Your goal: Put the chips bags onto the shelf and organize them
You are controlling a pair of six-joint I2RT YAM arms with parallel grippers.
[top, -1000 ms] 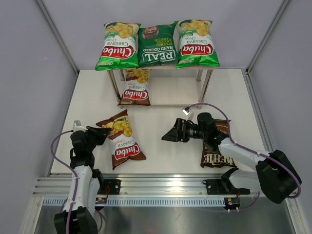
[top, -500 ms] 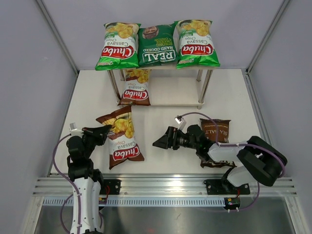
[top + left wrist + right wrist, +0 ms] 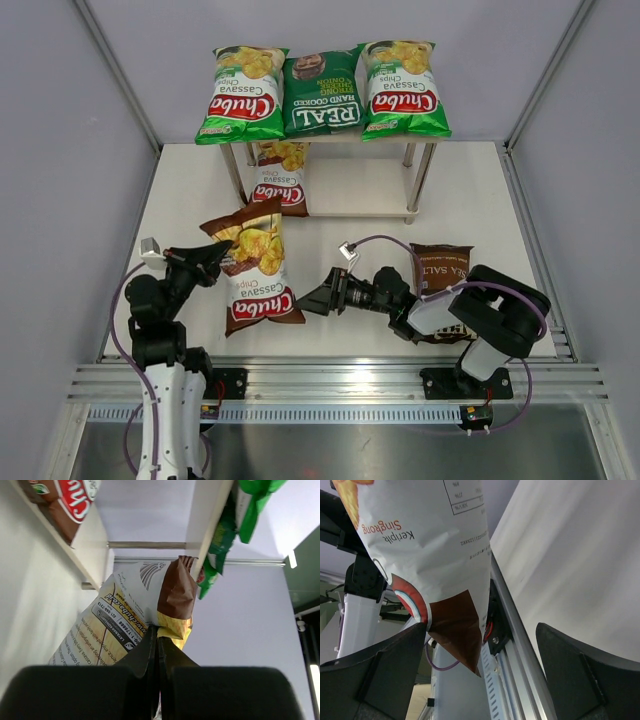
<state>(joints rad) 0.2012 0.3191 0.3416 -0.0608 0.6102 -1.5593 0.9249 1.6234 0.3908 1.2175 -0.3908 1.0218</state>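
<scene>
A brown Chuba bag [image 3: 258, 275] is held up at 8 o'clock on the table [image 3: 350, 240], its top corner pinched by the left gripper [image 3: 208, 263], whose fingers are pressed together on the foil. The right gripper [image 3: 312, 298] is spread wide at the bag's 4 o'clock corner, gripping nothing. Next, a carry to 12 o'clock is called for, onto the shelf's [image 3: 350, 185] lower board, beside the second brown bag [image 3: 278, 180] at its left. The top board is filled by three green bags [image 3: 322, 92]. The front legs [image 3: 415, 180] and the top board's overhang are judged the obstacles. The Kettle bag [image 3: 440, 262] is left at 4 o'clock, partly under the right arm.
</scene>
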